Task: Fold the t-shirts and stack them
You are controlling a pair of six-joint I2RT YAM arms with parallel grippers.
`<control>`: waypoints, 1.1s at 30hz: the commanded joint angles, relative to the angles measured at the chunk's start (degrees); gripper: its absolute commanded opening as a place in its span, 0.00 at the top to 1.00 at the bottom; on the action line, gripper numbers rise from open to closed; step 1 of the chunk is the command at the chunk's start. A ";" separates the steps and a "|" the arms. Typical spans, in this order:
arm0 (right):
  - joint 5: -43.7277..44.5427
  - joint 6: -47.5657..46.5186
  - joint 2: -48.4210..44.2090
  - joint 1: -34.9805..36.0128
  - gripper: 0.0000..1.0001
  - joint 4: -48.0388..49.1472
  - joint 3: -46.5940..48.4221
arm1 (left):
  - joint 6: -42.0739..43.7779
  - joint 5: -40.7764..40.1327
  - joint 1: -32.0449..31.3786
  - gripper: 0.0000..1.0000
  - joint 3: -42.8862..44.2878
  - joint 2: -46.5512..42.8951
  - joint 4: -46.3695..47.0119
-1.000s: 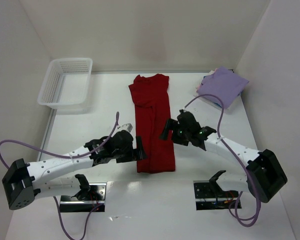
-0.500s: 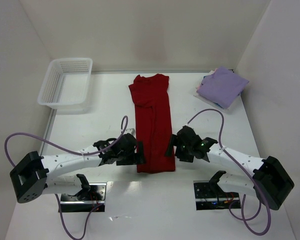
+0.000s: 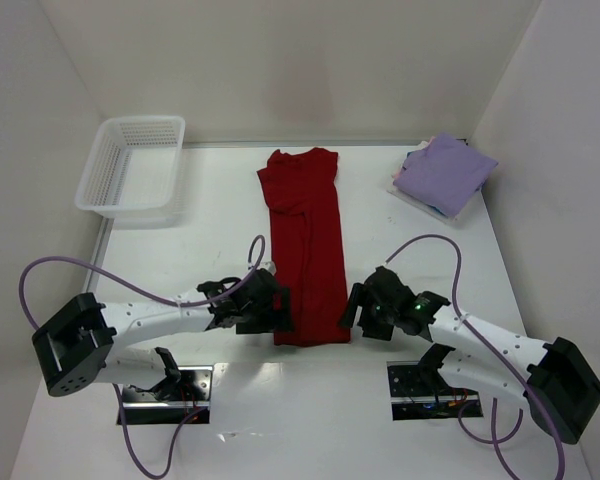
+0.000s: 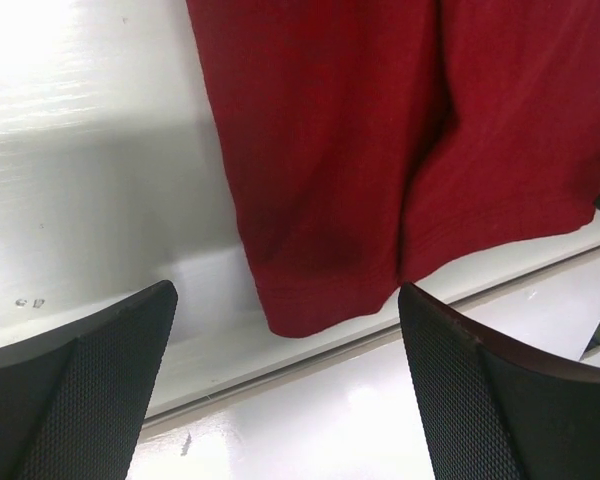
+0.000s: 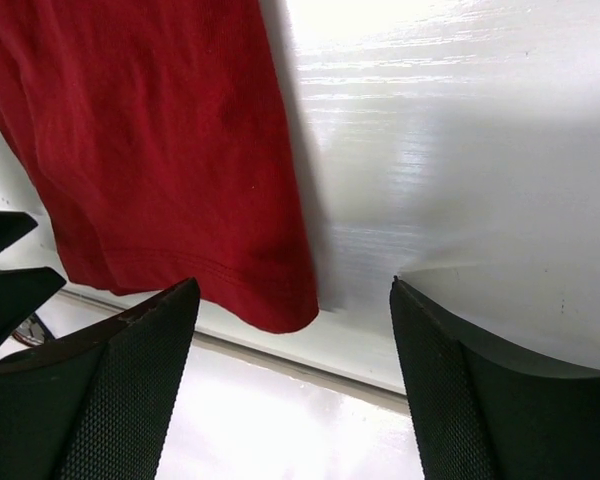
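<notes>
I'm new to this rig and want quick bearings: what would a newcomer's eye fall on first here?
The dark red cloth t-shirt, folded into a long narrow strip, lies centred on the white table. The left hand and right hand flank its near hem, both open. A folded lavender t-shirt lies at the far right; a white plastic mesh basket sits far left.

— Colours at centre and 2 o'clock?
— Plain dark red shirt (image 3: 305,245); plain lavender shirt (image 3: 445,172), blue edge beneath.
— At 10 o'clock?
— White mesh basket (image 3: 130,165). Elsewhere: glossy white table (image 3: 180,250), purple cables (image 3: 430,237), black cross-hatched pads (image 4: 80,400).
</notes>
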 commanded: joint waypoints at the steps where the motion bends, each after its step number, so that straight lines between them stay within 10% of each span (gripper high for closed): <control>1: -0.66 1.06 -1.00 0.61 0.19 1.03 -0.58 | 1.25 1.69 -0.28 0.01 -1.05 0.03 2.72; 33: -3.22 -1.75 2.24 1.14 0.43 6.05 -2.95 | -3.22 5.90 -0.28 0.10 -5.35 4.15 5.97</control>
